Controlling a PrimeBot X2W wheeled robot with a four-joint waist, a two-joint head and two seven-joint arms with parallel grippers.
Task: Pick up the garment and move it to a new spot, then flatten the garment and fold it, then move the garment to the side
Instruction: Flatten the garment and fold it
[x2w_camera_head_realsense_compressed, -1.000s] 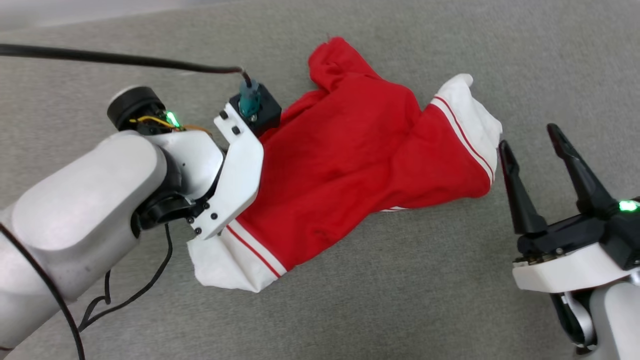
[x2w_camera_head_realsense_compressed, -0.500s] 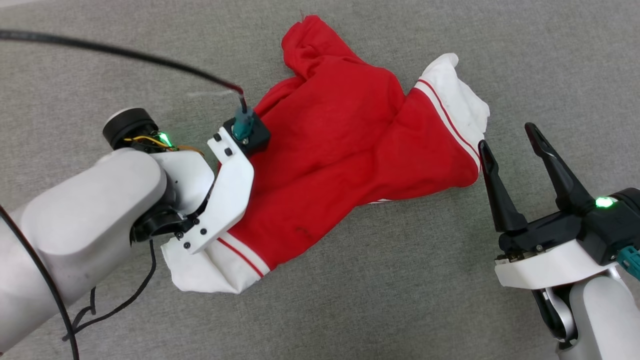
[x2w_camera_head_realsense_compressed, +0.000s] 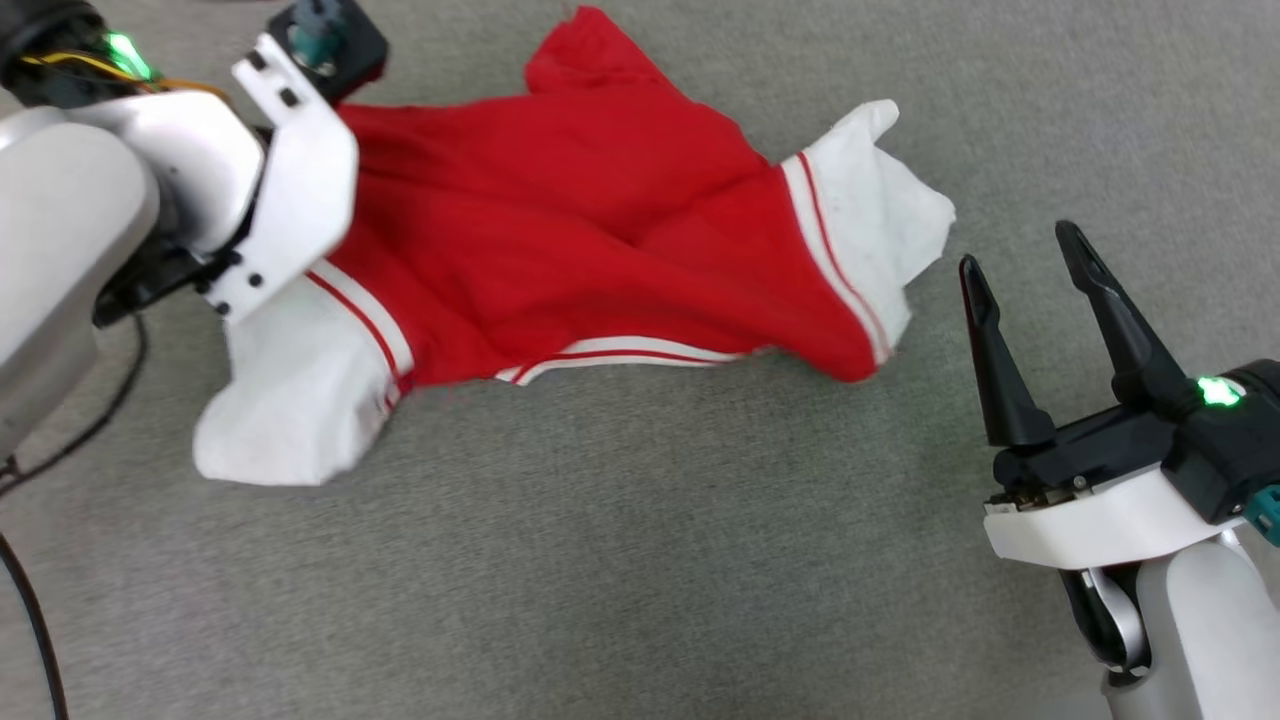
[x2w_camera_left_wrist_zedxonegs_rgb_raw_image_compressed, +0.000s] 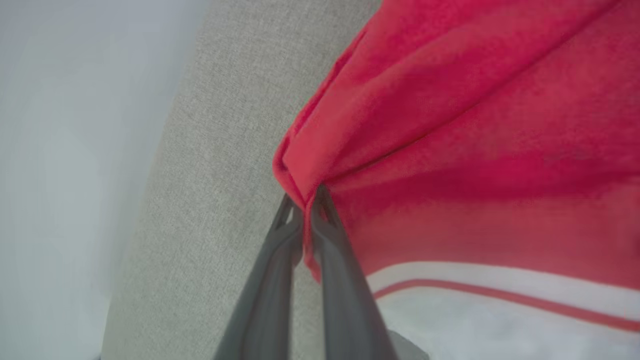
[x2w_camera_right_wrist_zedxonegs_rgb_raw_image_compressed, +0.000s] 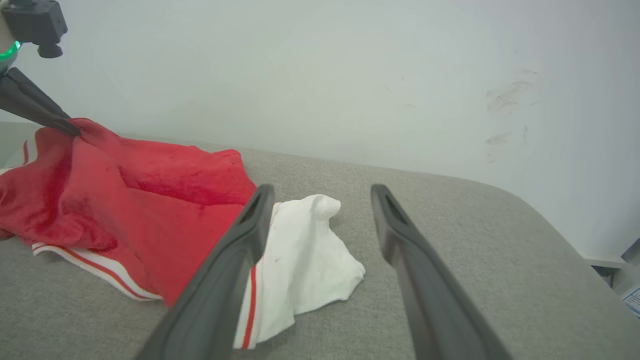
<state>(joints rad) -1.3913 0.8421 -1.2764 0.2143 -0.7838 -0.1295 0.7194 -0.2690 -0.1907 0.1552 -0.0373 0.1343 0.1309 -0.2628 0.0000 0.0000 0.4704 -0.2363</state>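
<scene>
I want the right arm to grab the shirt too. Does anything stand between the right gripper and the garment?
Nothing visible does. The right gripper, open, stands apart from the white sleeve of the garment, with only grey surface between. The left gripper is shut on a red fold.

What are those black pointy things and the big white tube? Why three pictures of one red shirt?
It is a robot with two arms; the white tube is its left arm. The black points are the fingers of its pincers, which work like hands. One picture comes from a camera on its head, looking down. The other two come from cameras on its wrists, looking along the fingers. A red shirt with white sleeves lies crumpled on a grey surface. The left pincer is shut on a fold of red cloth. The right pincer is open, holds nothing, and is near one white sleeve.
</scene>
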